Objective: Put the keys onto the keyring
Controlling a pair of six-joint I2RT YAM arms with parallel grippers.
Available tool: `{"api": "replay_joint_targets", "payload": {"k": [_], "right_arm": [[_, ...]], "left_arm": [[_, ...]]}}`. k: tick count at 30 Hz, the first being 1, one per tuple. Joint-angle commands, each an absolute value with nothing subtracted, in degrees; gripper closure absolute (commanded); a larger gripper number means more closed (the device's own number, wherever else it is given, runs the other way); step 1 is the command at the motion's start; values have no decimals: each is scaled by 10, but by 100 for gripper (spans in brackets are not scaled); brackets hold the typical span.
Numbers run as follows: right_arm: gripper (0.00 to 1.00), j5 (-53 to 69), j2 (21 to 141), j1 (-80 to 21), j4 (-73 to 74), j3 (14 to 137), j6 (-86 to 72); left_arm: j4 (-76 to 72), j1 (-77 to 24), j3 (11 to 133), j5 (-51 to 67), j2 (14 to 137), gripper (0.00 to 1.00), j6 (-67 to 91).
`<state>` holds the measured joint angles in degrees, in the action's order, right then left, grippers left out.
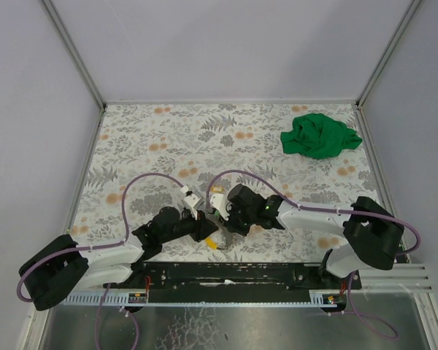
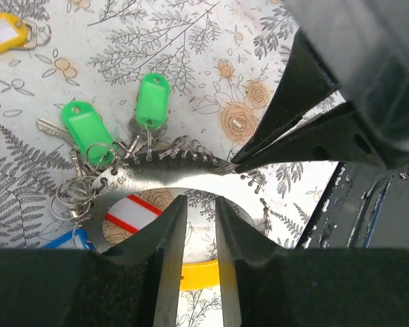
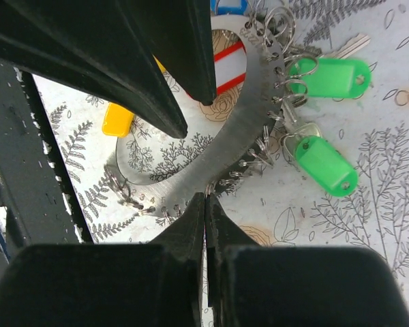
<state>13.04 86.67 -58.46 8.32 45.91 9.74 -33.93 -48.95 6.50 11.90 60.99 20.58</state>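
— Right gripper [image 3: 204, 196]?
— Closed tight, its tips pinching the outer edge of the keyring [image 3: 251, 116].
— Left gripper [image 2: 199, 199]?
— Jaws a slit apart, table [image 2: 191, 41] showing between them. The tips sit at the band's inner edge.
— And the ring?
— Flat on the table, by the near edge. Two green-tagged keys [image 2: 152, 101] fan off its rim, long axes pointing away from the loop. A yellow-tagged key [image 2: 3, 34] lies well apart.
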Motion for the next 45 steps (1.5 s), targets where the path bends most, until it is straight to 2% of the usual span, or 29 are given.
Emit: {"api": "replay_joint_targets", "payload": {"k": [1, 8, 15, 27, 45], "right_arm": [[100, 131, 829, -582, 86, 465, 131], [100, 147, 776, -582, 58, 440, 191], [100, 188, 710, -582, 11, 409, 260], [100, 223, 677, -581, -13, 388, 348], [100, 246, 679, -581, -9, 398, 378]], "left_arm": [[-390, -485, 60, 142, 591, 77, 160], [-438, -486, 55, 185, 596, 78, 86], [-560, -486, 12, 177, 589, 77, 24], [-597, -485, 30, 309, 627, 73, -89], [-579, -486, 57, 317, 643, 74, -169]]}}
